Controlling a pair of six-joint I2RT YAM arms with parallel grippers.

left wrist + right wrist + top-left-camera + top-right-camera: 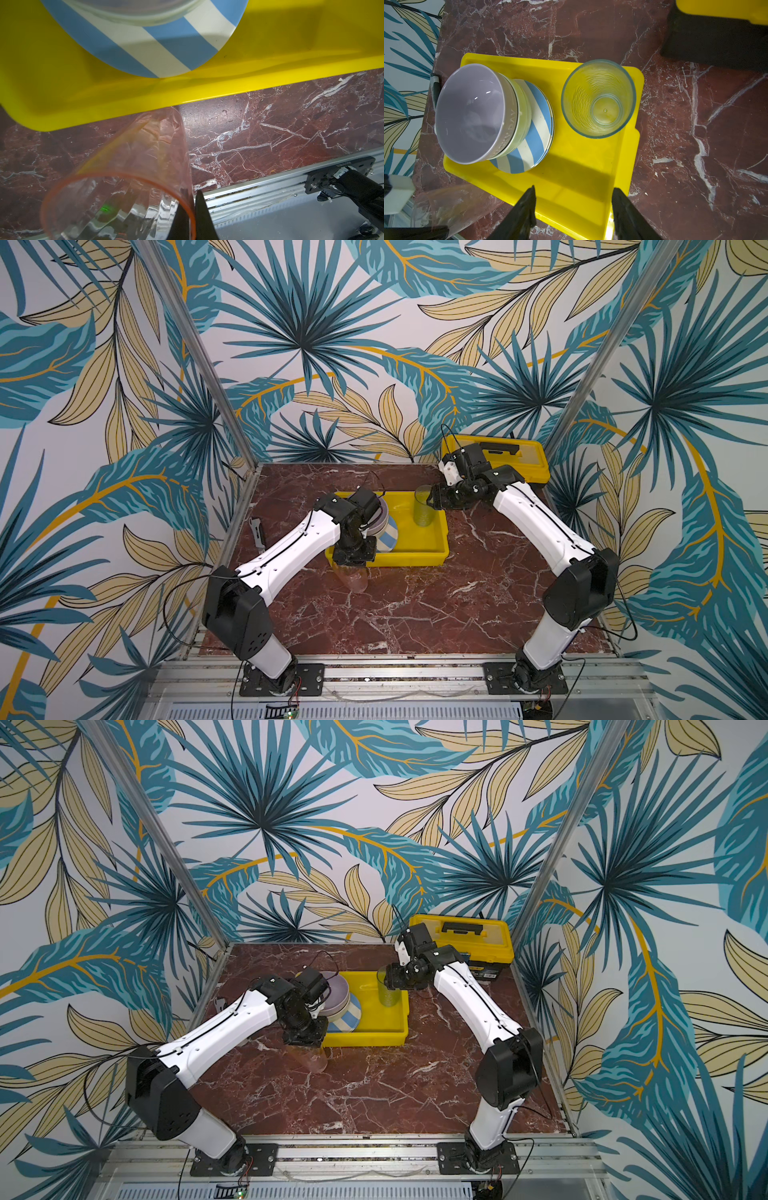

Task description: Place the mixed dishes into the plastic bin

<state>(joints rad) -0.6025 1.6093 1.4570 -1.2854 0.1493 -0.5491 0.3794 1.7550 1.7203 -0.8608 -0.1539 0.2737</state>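
**One tumbler binned, the other in a pinch**

The left gripper [193, 216] is clamped on the rim of the pink tumbler [124, 176], one finger inside the mouth and one outside. The glass stretches away from the fingers toward the bin [207, 97]. Its base is just beside the bin's outer wall, over the table [270, 135]. Whether the glass touches the marble cannot be told. Past that wall, inside the bin, lies the striped plate [158, 52] with the pale bowl [135, 14] standing on it.

The right gripper [575, 216] hovers over the bin with its fingers apart and nothing between them. Ahead of its fingertips the green tumbler [599, 98] stands upright on the bin floor, clear of both fingers. Beside that glass, farther from the gripper, the lilac bowl [471, 112] nests in the pale bowl on top of the striped plate. The edge of another plate shows under the striped one. In both top views the right gripper sits just beside the green tumbler's mouth, and the stack fills the bin's end nearest the left gripper.
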